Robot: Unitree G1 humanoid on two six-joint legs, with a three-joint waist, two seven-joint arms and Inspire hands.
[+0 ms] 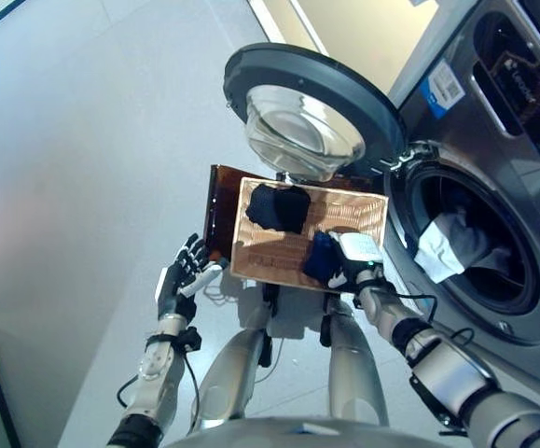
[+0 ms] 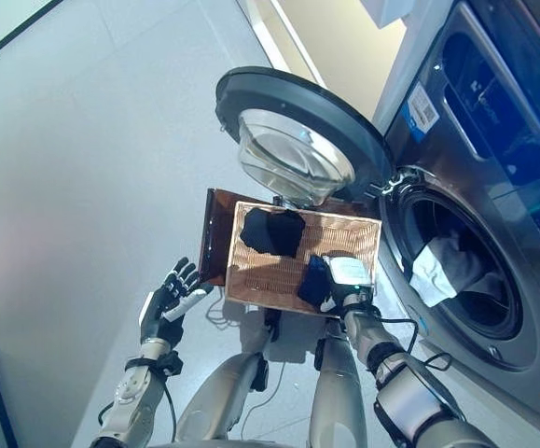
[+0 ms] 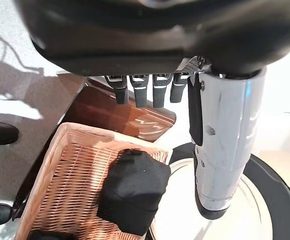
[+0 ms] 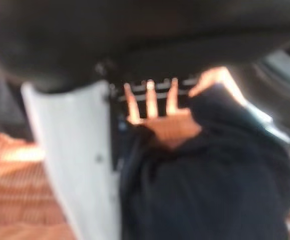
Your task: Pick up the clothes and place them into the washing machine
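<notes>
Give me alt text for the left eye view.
The right robot hand grips a dark garment in a wicker basket beside the open washing machine, with white laundry in its drum. The left robot hand hangs open.

Woven wicker basket (image 1: pixel 271 252), glossy glass door (image 1: pixel 302 131)

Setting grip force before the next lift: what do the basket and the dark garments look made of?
The basket looks like woven wicker or rattan: tan, matte, with ribbed rows of weave. The dark garments look like soft, matte knit or fleece cloth, folding in rounded lumps; the exact fibre cannot be told. The right hand is on the nearer one.
</notes>
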